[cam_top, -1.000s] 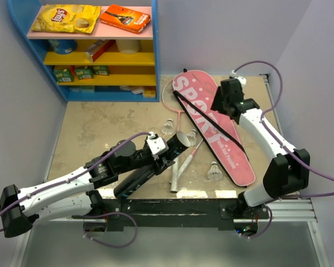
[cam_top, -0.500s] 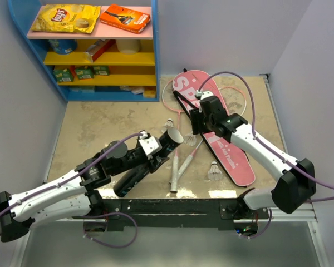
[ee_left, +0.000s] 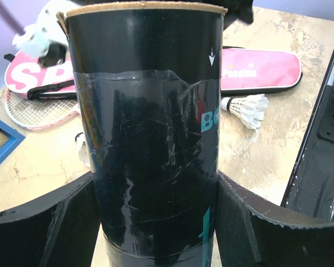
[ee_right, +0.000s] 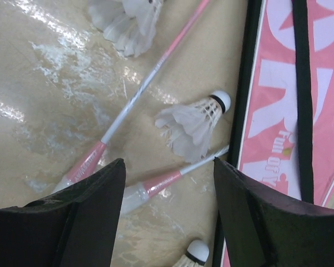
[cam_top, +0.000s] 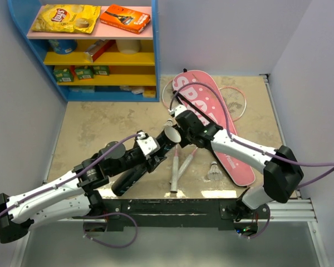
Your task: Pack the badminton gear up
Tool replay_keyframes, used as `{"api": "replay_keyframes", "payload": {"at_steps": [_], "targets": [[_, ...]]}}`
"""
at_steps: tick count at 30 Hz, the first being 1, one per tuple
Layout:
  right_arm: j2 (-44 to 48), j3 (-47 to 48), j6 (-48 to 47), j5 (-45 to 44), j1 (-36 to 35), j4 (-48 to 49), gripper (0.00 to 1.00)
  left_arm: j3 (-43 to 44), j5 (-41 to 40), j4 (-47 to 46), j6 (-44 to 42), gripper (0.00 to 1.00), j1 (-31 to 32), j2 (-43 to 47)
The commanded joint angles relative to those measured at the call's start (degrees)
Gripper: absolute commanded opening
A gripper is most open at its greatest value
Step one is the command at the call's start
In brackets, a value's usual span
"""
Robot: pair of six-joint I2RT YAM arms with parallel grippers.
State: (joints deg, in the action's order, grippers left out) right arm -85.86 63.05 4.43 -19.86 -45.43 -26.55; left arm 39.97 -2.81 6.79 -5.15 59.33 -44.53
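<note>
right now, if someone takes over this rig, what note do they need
Left tool: shut on the black tube, held tilted, its open end toward the right tool.
Right tool: open, empty, hovering over a shuttlecock beside the rackets.
Things: three shuttlecocks loose on the table; both rackets lie there too, heads partly under the pink bag.
Done: nothing visibly packed.
Left, likely: shuttlecocks into the tube, then rackets and tube into the bag.
</note>
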Motion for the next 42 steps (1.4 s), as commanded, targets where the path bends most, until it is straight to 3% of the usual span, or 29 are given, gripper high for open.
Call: {"api": "replay_keyframes", "payload": {"at_steps": [1, 10, 18, 35, 40, 41, 42], "targets": [[-2.9, 3.6, -8.0, -2.9, -1.2, 8.2, 0.68, -0.9, 1.0, -3.2, -0.5, 0.00, 0.3, 1.6], [-10.5, 5.7, -16.9, 1.0, -1.3, 18.4, 0.68, -1.7, 1.3, -3.3, -1.4, 0.00, 0.2, 4.2], [-17.9, 11.5, -21.4, 5.7, -1.3, 19.3, 0.67, -2.1, 1.7, -2.8, -2.5, 0.00, 0.2, 4.4], [-25.9, 13.2, -27.9, -1.2, -1.3, 25.0, 0.51, -2.3, 1.8, -2.8, -3.1, 0.00, 0.2, 4.2], [-27.4, 13.2, -29.0, -4.4, -1.3, 26.3, 0.37, -2.3, 1.8, -2.9, -3.2, 0.00, 0.2, 3.6], [-27.6, 13.4, -29.1, -4.8, -1.3, 27.6, 0.32, -2.3, 1.8, -2.9, -3.1, 0.00, 0.1, 3.6], [-27.9, 13.5, -29.2, -5.1, -1.2, 27.8, 0.20, -2.3, 1.8, -2.9, -3.2, 0.00, 0.1, 3.7]]}}
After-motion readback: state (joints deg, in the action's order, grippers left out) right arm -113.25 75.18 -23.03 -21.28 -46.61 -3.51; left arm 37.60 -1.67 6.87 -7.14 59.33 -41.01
